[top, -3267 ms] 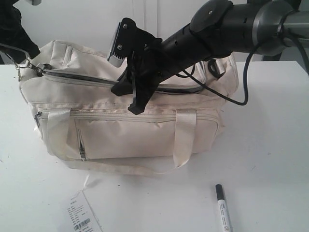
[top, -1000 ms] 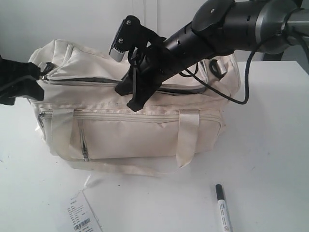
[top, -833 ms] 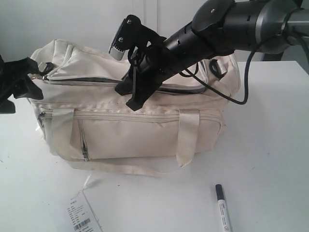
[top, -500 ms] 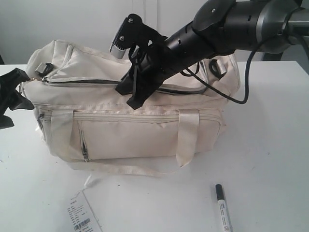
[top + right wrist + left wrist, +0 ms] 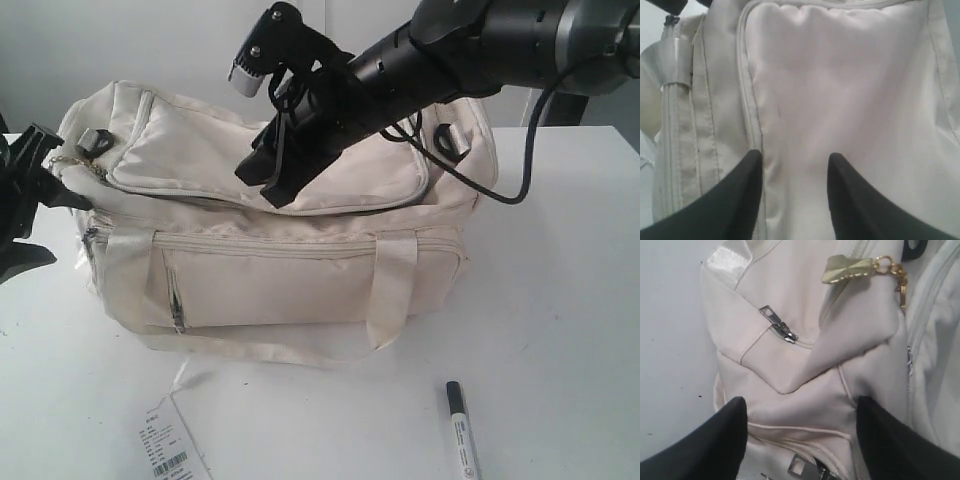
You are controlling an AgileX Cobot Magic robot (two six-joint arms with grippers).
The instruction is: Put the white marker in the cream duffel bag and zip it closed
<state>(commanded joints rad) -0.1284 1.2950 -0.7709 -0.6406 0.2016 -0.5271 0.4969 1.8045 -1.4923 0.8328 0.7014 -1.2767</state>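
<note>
The white marker (image 5: 462, 431) lies flat on the table (image 5: 570, 300) at the lower right of the exterior frame. It is well apart from the cream duffel bag (image 5: 270, 285) and is touched by neither arm, so the first step is judged not yet done.

The bag is set across the middle of the frame with its top flap (image 5: 190, 160) laid down over the main opening. Whether the zip is run shut cannot be told.

The right gripper (image 5: 272, 185) is held just above the flap near the frame's centre. Its fingers are spread, only fabric shows between them, and nothing is pinched.

The left gripper (image 5: 802, 405) is placed at the bag's end, at the left edge of the exterior frame. Its fingers are wide apart and the fabric shows between them; contact cannot be told. A gold zip pull (image 5: 847, 267) is seen just beyond, so this station is judged to serve for steadying the end or taking the pull.

Bare table is left to the right of the bag and around the marker, so an approach from above is judged unobstructed. A paper tag (image 5: 168, 452) lies at the lower left, well clear of the marker. The marker's lower end is cut by the frame's bottom edge.
</note>
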